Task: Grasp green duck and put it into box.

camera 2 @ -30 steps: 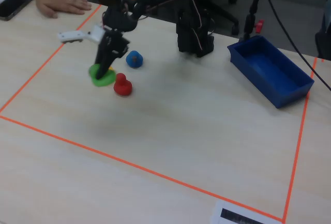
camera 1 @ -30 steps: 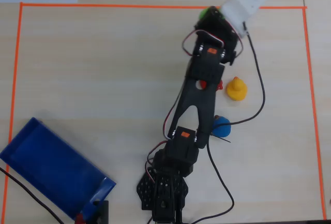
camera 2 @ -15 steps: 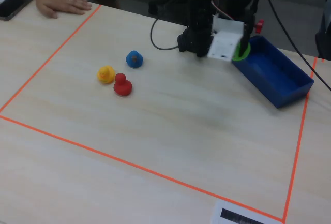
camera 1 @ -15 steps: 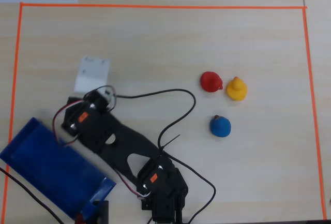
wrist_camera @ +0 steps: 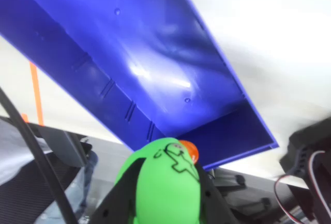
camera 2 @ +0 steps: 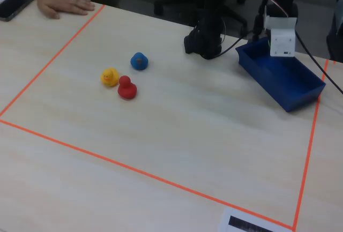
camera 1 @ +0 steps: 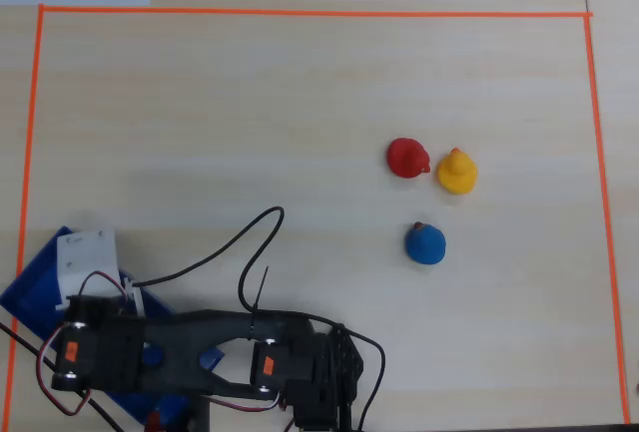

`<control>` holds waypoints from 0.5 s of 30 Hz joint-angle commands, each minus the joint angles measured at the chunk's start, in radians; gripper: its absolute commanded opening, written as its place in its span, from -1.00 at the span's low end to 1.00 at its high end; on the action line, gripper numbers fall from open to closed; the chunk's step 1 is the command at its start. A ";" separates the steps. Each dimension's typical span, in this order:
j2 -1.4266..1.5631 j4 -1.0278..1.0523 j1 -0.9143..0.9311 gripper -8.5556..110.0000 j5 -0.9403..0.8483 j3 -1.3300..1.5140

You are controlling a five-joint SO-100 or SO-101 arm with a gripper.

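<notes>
In the wrist view my gripper is shut on the green duck, with a black finger on each side of it. The duck's orange beak points up toward the box, a shallow blue tray whose open inside fills the view just beyond the duck. In the overhead view the arm reaches to the bottom left over the box; the duck is hidden there under the gripper. In the fixed view the box lies at the right with the white block above its far end.
A red duck, a yellow duck and a blue duck stand together left of centre in the fixed view. Orange tape frames the work area. A person's hand and a phone rest at the far left table edge.
</notes>
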 commanded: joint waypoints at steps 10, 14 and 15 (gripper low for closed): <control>0.101 -0.003 0.189 -0.31 -0.160 0.026; 0.229 0.005 0.425 -0.64 -0.302 -0.026; 0.279 -0.012 0.489 -0.74 -0.344 -0.023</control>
